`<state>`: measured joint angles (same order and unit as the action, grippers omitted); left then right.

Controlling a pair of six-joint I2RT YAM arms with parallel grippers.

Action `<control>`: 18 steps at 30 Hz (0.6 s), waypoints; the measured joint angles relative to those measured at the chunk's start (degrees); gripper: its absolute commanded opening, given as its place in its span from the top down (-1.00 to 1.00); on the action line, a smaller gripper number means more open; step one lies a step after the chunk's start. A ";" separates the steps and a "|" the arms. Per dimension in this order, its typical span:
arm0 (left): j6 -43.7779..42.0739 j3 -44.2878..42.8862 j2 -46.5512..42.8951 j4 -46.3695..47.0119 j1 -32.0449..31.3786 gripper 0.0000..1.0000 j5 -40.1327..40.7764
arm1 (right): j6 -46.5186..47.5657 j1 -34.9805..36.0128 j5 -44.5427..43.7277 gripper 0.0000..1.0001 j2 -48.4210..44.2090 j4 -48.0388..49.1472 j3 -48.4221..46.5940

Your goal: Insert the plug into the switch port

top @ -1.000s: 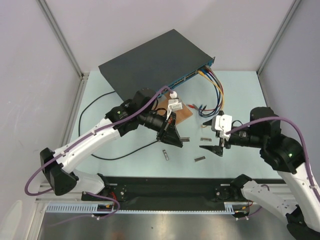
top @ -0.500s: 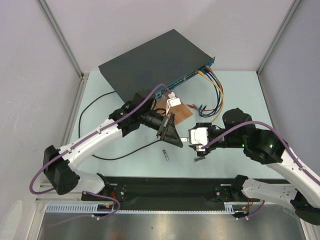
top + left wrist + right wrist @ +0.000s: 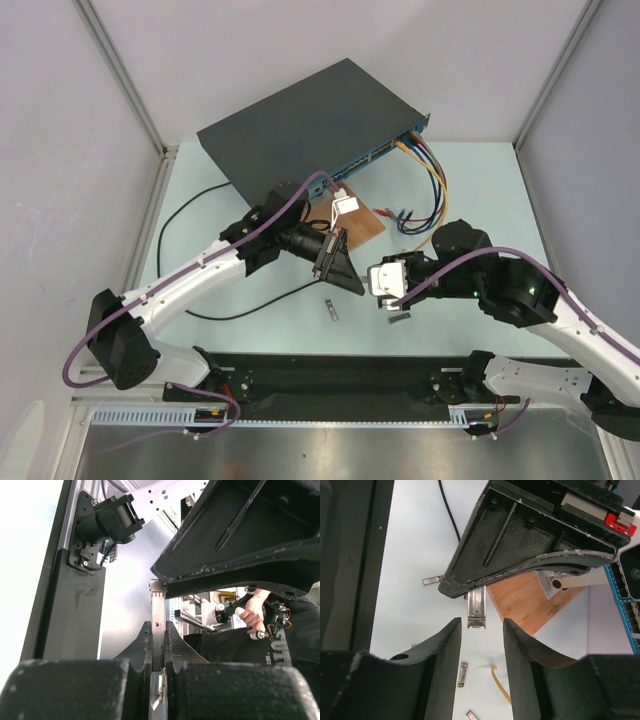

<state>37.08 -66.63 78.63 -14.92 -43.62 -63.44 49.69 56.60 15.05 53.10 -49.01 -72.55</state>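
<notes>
The switch (image 3: 310, 120) is a flat dark-grey box at the back, with its row of ports on the narrow blue face (image 3: 385, 150). A thin black cable (image 3: 190, 215) loops on the left and runs under my left arm; its pale plug tip is hidden. My left gripper (image 3: 355, 285) (image 3: 157, 626) is shut on a small silver metal stick (image 3: 158, 605) that juts out past its fingertips. My right gripper (image 3: 375, 290) (image 3: 481, 625) is open and faces the left one. The stick's free end (image 3: 476, 607) hangs just short of the gap between the right jaws, touching neither.
Yellow, blue and red cables (image 3: 432, 185) run from the switch's right end; a yellow cable end (image 3: 499, 680) lies below. A wooden board (image 3: 365, 225) (image 3: 530, 600) lies under the left wrist. Loose silver sticks (image 3: 330, 310) (image 3: 399, 318) (image 3: 463, 674) (image 3: 432, 580) lie on the table.
My right arm has swung left from the table's right side until its open gripper faces the left gripper's tip. The left gripper stayed almost still, holding the stick.
</notes>
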 measured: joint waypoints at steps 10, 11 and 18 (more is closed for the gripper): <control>0.83 0.20 0.00 0.74 0.37 0.99 -0.02 | 0.00 1.84 -2.34 0.34 1.16 -0.28 0.00; 0.94 0.22 0.00 0.74 0.37 0.99 -0.02 | -0.04 1.92 -2.62 0.39 1.36 -0.26 0.00; 1.07 0.22 0.02 0.79 0.42 0.61 -0.02 | -0.02 2.32 -3.91 1.00 1.70 -0.20 0.00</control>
<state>38.15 -66.41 78.65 -14.13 -43.20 -63.46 49.67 58.92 11.14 54.81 -49.21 -72.55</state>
